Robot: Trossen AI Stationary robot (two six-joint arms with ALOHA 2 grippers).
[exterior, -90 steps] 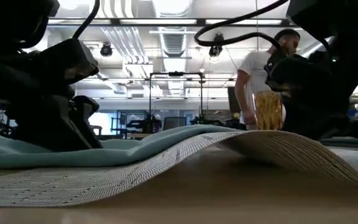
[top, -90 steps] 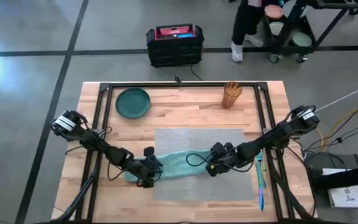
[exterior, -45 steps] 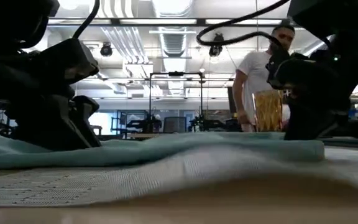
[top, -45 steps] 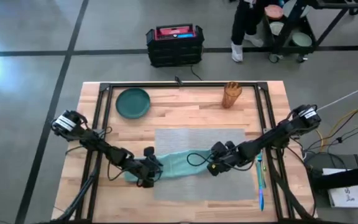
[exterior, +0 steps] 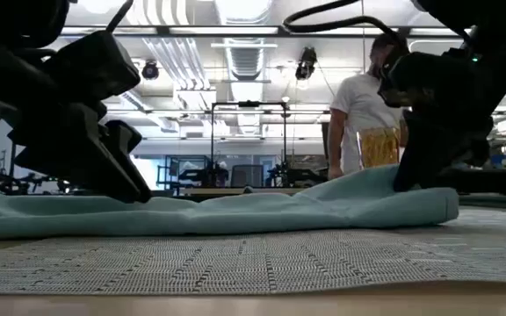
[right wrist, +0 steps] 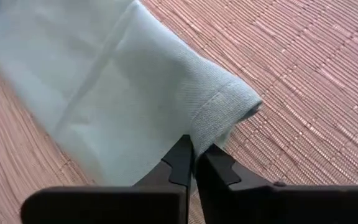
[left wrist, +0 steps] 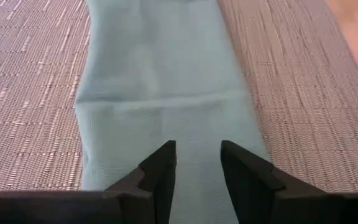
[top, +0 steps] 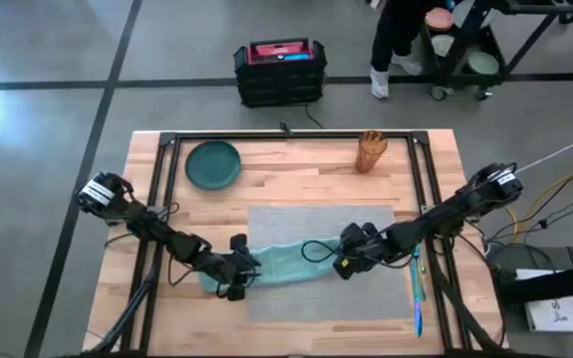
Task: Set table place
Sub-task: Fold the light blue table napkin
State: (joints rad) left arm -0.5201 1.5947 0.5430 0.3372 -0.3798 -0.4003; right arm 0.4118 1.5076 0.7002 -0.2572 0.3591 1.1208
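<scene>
We see the right gripper (right wrist: 194, 163), jaws pinched on one end of the teal napkin (top: 288, 264), lifting its folded edge. Left gripper (left wrist: 197, 163) sits over the napkin's middle part, jaws slightly parted, cloth between them. Beneath both lies the grey placemat (top: 366, 219) on the tabletop (top: 296, 174).
</scene>
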